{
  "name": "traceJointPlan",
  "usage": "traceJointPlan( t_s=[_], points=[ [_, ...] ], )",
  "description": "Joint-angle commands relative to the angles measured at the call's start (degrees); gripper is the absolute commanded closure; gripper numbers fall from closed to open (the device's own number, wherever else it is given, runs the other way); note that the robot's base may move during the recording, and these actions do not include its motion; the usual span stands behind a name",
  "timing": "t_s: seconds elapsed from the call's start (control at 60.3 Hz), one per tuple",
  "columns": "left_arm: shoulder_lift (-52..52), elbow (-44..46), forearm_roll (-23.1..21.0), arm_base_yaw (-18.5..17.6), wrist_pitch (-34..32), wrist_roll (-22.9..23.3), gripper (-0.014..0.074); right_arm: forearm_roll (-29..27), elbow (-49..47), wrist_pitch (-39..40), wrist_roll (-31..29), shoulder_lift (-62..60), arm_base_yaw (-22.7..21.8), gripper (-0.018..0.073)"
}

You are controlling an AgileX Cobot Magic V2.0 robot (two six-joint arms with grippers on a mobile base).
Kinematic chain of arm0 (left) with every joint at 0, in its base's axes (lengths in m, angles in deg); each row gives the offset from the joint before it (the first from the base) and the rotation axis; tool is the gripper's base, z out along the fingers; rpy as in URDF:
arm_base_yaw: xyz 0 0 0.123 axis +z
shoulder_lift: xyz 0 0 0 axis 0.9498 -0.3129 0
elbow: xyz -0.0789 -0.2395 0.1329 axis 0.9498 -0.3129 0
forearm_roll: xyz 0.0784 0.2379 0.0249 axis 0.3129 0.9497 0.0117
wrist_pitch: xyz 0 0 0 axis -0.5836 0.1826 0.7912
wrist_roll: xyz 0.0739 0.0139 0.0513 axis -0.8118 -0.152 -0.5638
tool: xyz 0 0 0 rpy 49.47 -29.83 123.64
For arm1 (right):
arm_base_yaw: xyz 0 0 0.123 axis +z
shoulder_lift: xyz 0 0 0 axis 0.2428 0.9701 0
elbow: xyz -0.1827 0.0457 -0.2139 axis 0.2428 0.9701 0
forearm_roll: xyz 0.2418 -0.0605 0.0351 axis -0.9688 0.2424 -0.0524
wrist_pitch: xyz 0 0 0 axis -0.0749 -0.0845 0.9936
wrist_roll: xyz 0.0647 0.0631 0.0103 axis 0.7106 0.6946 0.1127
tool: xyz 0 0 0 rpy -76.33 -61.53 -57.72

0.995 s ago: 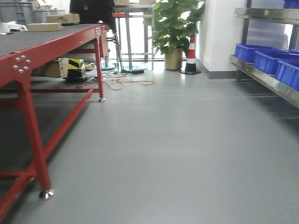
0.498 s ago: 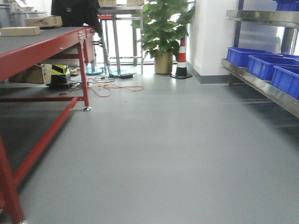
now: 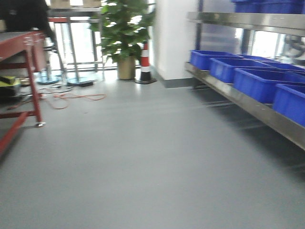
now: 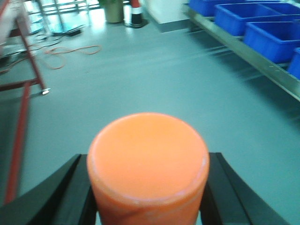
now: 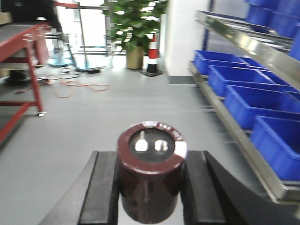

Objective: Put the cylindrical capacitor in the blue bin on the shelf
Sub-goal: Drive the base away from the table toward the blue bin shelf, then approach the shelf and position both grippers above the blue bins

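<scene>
Floor (image 3: 143, 157): open grey surface between robot and target. All views are smeared, so the step in hand is judged to be transit toward the shelf, not yet placing.

Shelf (image 3: 248, 104): steel rack along the right side, running away from the camera at an angle. Recommend bringing the base up square to its front rail and stopping near enough for an arm to reach over the rail without stretching.

Desk (image 3: 28, 47): red-framed, at the far left, well apart from the path.

Blue bins (image 3: 259, 81): a row on the lower tier, open-topped, side by side. Their contents cannot be seen. Pick the nearest one and approach from above its rim.

Plant (image 3: 124, 33), cone (image 3: 145, 62) and cable (image 3: 71, 98): at the far end, no obstruction if the turn is toward the shelf.

Right claw (image 5: 149, 197): clamped on the capacitor (image 5: 151, 150), a dark brown can held upright with two terminals on top. Hold that clamp firm and level through the drive and release only low inside a bin.

Left claw (image 4: 147, 197): closed around an orange cylinder (image 4: 147, 154). Whether this is also a capacitor cannot be told.
</scene>
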Motion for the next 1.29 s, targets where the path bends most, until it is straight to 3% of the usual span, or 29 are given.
traceJointPlan(
  t_s=[0.0,1.277],
  points=[
    [0.13,0.49,-0.20,-0.42,-1.21,0.04,0.0707,0.22,-0.54,1.70,-0.34,-0.14,0.04,0.0721],
    [0.13,0.49,-0.20,-0.42,-1.21,0.04,0.0707,0.22,-0.54,1.70,-0.34,-0.14,0.04,0.0721]
  ],
)
